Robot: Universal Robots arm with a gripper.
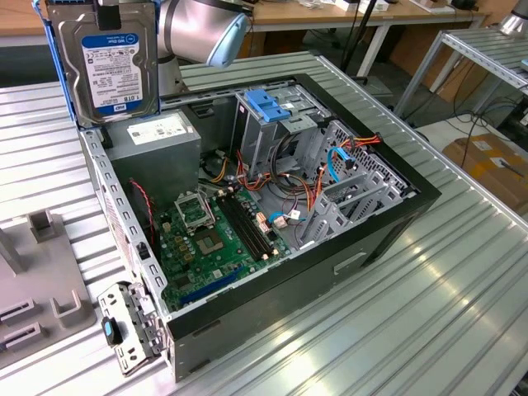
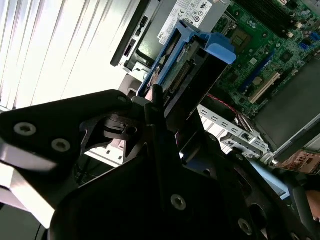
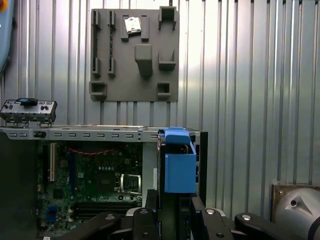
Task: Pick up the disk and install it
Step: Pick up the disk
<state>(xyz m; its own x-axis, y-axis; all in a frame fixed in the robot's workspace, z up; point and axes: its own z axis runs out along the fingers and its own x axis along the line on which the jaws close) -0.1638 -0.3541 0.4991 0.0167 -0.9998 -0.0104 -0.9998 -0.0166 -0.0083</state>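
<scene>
The disk (image 1: 109, 62) hangs upright in the air above the back corner of the open computer case (image 1: 396, 206), at the exterior view's left, with its white-and-blue label facing the camera and blue rails along its sides. My gripper (image 1: 107, 10) is shut on its top end. In the second wrist view the disk (image 2: 192, 62) shows edge-on past the black gripper (image 2: 162, 117). In the first wrist view its blue rail end (image 3: 179, 167) sticks out from the gripper (image 3: 167, 210), over the case's edge.
Inside the case are a grey drive cage with a blue latch (image 1: 268, 103), a grey power-supply box (image 1: 157, 140), the green motherboard (image 1: 206, 239) and loose cables. A grey fixture block (image 3: 134, 55) lies on the ribbed metal table (image 1: 462, 313) beside the case.
</scene>
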